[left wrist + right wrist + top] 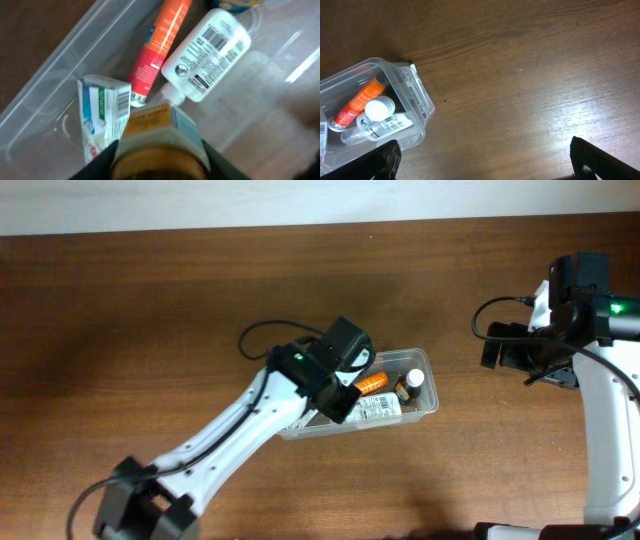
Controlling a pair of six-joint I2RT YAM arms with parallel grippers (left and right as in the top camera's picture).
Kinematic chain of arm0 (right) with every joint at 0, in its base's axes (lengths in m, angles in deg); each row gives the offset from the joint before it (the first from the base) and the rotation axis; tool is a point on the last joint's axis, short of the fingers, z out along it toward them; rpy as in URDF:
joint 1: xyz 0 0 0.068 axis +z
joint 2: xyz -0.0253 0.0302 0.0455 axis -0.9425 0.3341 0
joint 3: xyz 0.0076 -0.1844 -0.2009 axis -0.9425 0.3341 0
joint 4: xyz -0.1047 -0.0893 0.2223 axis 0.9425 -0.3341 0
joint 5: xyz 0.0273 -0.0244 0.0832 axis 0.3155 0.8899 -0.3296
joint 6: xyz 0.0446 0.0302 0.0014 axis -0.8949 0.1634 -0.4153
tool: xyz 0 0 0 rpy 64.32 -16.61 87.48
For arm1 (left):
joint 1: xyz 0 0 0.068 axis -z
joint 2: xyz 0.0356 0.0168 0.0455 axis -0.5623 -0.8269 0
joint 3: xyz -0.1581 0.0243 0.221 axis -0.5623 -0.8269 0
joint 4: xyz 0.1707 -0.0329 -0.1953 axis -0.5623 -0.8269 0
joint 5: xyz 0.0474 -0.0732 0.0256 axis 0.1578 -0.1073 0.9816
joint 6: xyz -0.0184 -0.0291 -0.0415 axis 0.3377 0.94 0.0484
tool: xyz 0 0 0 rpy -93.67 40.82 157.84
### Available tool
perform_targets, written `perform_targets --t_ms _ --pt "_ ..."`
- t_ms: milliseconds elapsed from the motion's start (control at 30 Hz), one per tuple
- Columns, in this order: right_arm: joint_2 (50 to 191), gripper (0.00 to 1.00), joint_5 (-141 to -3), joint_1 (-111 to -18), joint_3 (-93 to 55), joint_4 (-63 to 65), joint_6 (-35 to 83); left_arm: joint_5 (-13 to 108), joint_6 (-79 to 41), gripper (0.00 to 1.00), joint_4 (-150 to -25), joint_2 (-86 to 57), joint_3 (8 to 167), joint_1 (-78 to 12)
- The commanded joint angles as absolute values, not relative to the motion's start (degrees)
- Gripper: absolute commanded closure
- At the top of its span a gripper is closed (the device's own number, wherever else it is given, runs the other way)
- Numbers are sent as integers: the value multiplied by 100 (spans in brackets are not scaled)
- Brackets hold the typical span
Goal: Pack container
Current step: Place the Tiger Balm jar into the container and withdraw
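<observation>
Since the container [432, 388] sits near the middle of the table, slightly to the right, with several things already lying in it, the packing looks well advanced; an orange tube [160, 45], a white bottle [207, 50] with a printed label and a small box [102, 115] lie on its floor, tube and bottle side by side, the box just beside the tube's end; the left gripper [160, 157] hangs above the tub, its fingers clamped on a yellow-labelled item [155, 125] low over the other contents, so the step in hand appears to be setting that piece down and letting go; no further piece to pack shows outside the tub, so this may be among the last, and no lid is visible; the right gripper [482, 145] hovers well to the right of the tub, fingers spread wide and holding nothing; the table [150, 300] is dark brown wood grain; a black cable [252, 335] loops just left of the tub; a pale strip [300, 200] runs along the far edge.
</observation>
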State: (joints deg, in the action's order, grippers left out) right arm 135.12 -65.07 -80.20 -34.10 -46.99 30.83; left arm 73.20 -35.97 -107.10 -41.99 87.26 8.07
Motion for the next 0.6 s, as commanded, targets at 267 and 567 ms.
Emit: perform_targets --t_ms 267,567 --pt "13508 0 -6521 -8063 -3379 -4710 3122 7856 -3671 20 -10789 -4499 8970 627" --pt "13505 0 -6932 -7993 -3379 -4473 3459 8271 -3376 1 -11128 -3148 9287 -885"
